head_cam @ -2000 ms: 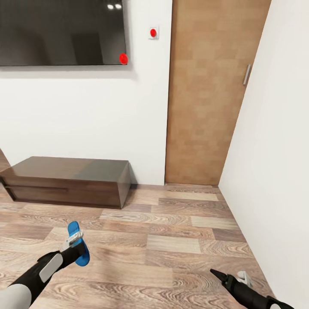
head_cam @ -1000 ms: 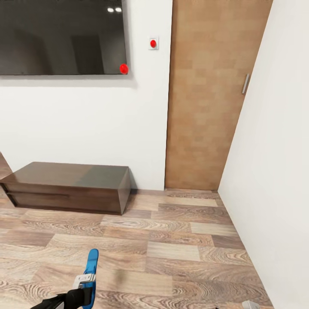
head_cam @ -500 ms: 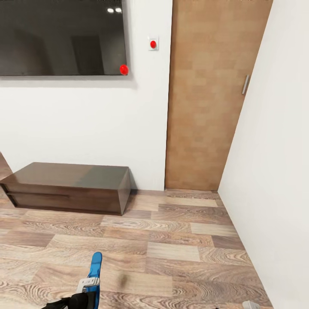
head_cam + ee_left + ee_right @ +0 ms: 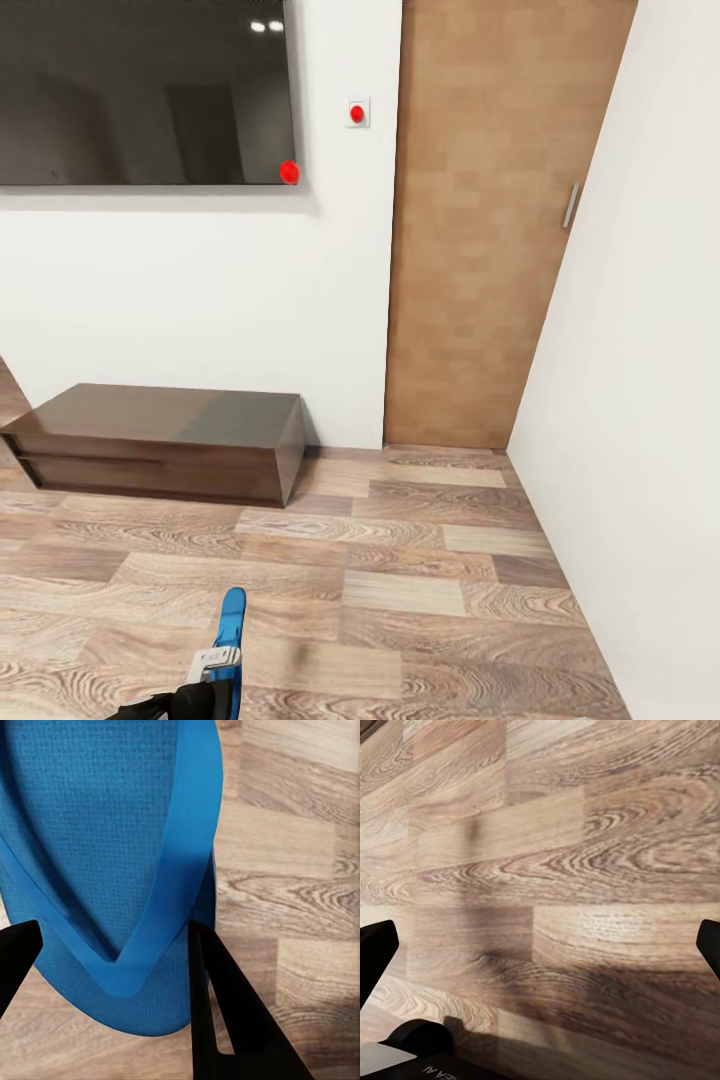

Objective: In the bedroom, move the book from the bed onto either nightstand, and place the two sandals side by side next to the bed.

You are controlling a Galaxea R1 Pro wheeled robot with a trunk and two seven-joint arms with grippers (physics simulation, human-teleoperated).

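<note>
Between the left gripper's (image 4: 112, 960) fingers (image 4: 225, 1020), 1 blue sandal (image 4: 105, 855).

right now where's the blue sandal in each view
Head view: the blue sandal stands on edge at the bottom edge, held in the left tool.
Left wrist view: the sandal sits between the tool's dark fingers.
Right wrist view: no sandal, just floor.
Shared landmark: the wood-plank floor.
</note>
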